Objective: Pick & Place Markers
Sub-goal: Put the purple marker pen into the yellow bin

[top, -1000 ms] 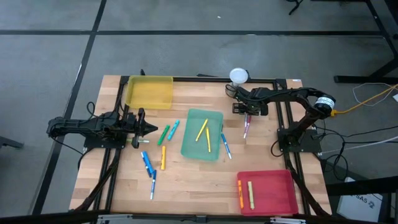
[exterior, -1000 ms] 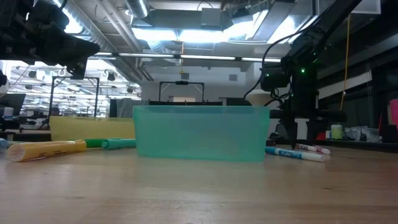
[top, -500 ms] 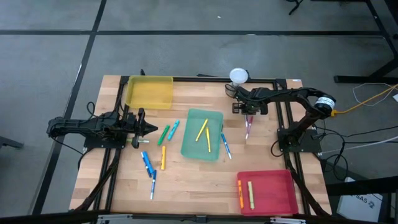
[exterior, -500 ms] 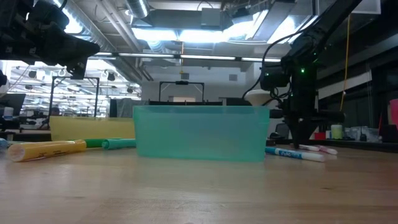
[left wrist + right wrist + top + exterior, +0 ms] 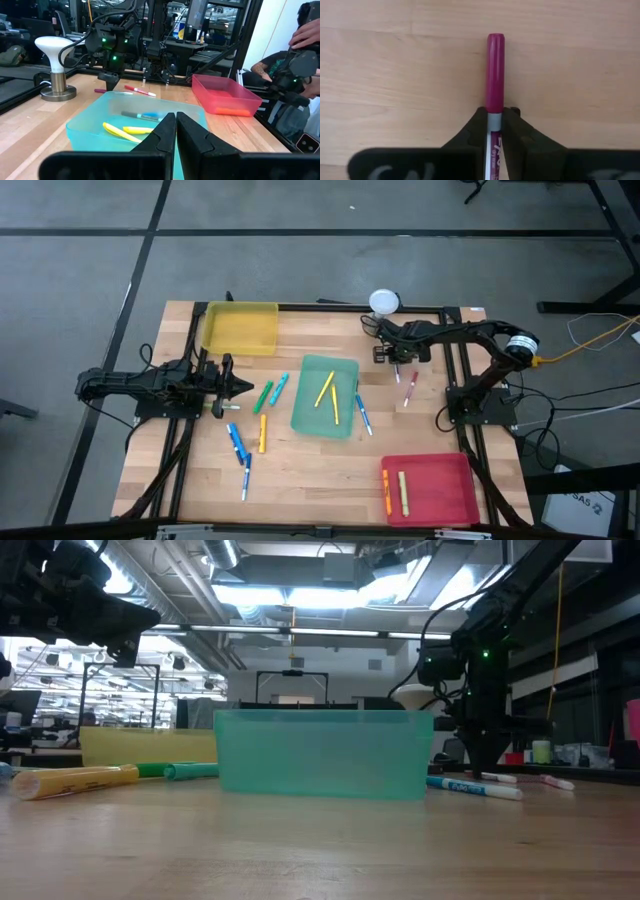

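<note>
My right gripper (image 5: 397, 361) points down at the table's far right and is shut on a magenta-capped, white-barrelled marker (image 5: 495, 70) that lies on the wood. A second pink marker (image 5: 410, 388) lies loose just to its right. Two yellow markers (image 5: 329, 395) lie in the teal tray (image 5: 309, 418), and an orange and a yellow one (image 5: 396, 492) in the red tray (image 5: 450, 480). Blue (image 5: 362, 412), green and teal (image 5: 270, 392), and blue and orange markers (image 5: 246, 445) lie loose on the table. My left gripper (image 5: 245, 387) waits shut at the left, touching nothing. My right gripper pinches the marker between its two fingers (image 5: 470, 131), on the barrel just below the magenta cap (image 5: 493, 117). The fingers come from above, pointing steeply down, and lie across the marker. The marker rests flat on the table, its cap end pointing away from the fingers.
A yellow tray (image 5: 240, 327) stands at the far left. A white lamp-like stand (image 5: 384, 302) sits at the far edge behind my right gripper. A person's hands (image 5: 305, 35) show beyond the table's right side. Bare wood lies between the teal and red trays.
My right gripper has shut on the magenta-capped marker and rolled slightly about its own axis, staying in place. The second pink marker, which lay close against the first, has rolled off toward the table's right edge and lies apart.
</note>
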